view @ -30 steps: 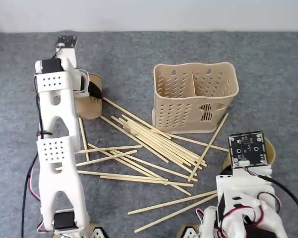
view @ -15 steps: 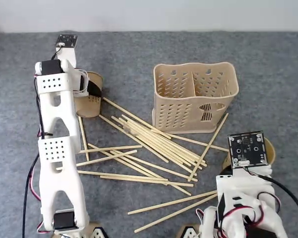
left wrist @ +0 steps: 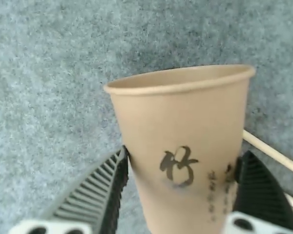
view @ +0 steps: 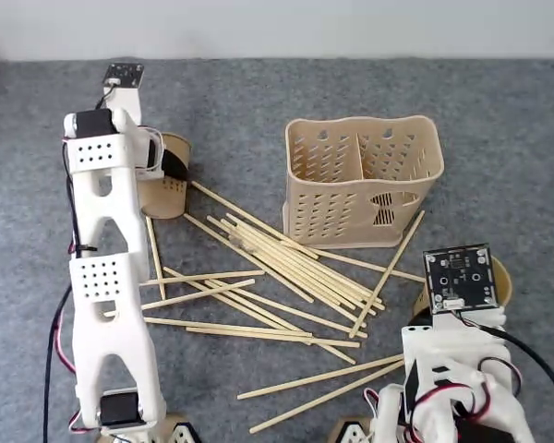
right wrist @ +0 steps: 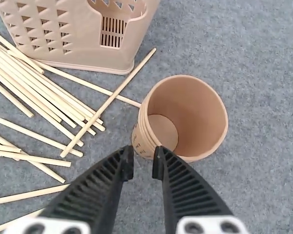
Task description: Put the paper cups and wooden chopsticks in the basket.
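A grey felt-covered bench (view: 258,101) carries a beige perforated plastic basket (view: 362,185), upright at upper right of centre. Pale wooden chopsticks (view: 286,263) lie scattered flat across the middle, some crossing. A tan paper cup (right wrist: 185,112) stands upright at lower right, near the basket.

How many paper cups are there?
2. One cup is gripped by the left gripper, left of the basket. The other cup stands near the basket's right corner, just beyond the right gripper. Its side looks layered, so more may be nested.
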Robot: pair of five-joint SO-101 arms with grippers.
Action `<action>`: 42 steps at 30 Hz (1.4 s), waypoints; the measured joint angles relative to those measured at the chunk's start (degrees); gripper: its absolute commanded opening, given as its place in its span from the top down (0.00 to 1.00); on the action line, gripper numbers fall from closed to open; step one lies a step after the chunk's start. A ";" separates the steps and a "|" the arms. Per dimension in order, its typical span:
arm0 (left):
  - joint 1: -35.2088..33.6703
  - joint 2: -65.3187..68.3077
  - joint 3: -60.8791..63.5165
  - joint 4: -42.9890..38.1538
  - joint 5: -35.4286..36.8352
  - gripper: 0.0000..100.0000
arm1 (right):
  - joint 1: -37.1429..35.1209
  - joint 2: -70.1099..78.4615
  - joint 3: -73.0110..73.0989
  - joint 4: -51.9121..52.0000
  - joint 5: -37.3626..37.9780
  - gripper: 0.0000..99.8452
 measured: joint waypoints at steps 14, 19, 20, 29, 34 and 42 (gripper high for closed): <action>2.64 -23.38 20.92 0.18 -0.18 0.67 | 0.00 0.00 0.00 0.00 0.00 0.92; 2.73 -24.97 23.82 -1.85 -1.05 0.67 | 0.00 0.00 0.00 0.00 0.00 0.92; 2.64 -24.18 23.82 -2.55 -1.85 0.67 | 0.00 0.00 0.00 0.00 0.00 0.92; 0.18 -10.64 18.64 -7.82 -3.25 0.62 | 0.00 0.00 0.00 0.09 0.00 0.92; 0.09 -4.22 11.96 -7.82 -4.31 0.62 | 0.00 0.00 0.00 0.09 0.00 0.92; -0.09 3.78 1.93 -7.56 -4.75 0.62 | 0.00 0.00 0.00 0.09 0.00 0.92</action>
